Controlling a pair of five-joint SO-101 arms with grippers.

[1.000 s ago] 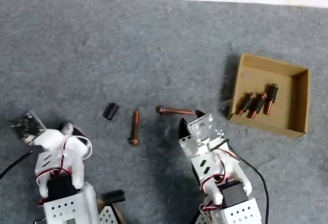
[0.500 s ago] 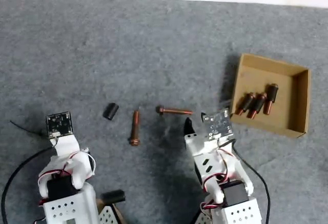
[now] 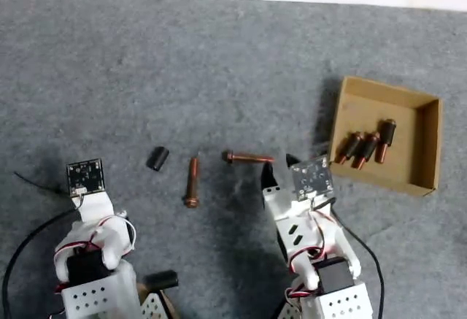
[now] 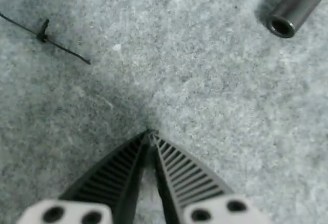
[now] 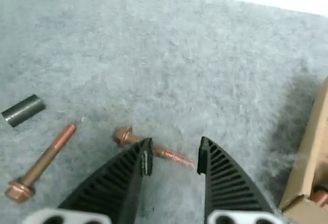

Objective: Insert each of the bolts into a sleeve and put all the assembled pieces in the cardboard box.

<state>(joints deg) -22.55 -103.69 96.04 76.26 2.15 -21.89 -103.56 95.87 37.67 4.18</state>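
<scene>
So, the counter (image 3: 219, 56) is covered in grey carpet-like stuff, and two loose bolts are lying flat around the middle of it. The first bolt (image 3: 248, 158) runs parallel to the far edge, with its head toward the left edge and its threaded tip toward the cardboard box (image 3: 430, 133). The second bolt (image 3: 192, 181) is just to its left, apart from it. That one's long axis goes near-to-far with a slight tilt, head toward the near edge.

A bit further left is one short black sleeve (image 3: 157, 158), lying on its side at a diagonal. You can see its open end in the left wrist view.

The box sits over by the right edge. It has three assembled pieces (image 3: 367, 146) in it, side by side, all slanted the same way with the black ends toward the far right corner.

The right claw (image 3: 279, 169) is spread to a medium gap, right over the threaded tip of the first bolt. The tip is well below the fingers (image 5: 225, 183), so they aren't touching it. The left claw (image 4: 150, 134) is pinched closed with nothing in it, low over bare carpet near the left edge. There's a thin black tie (image 4: 46, 34) lying close by.
</scene>
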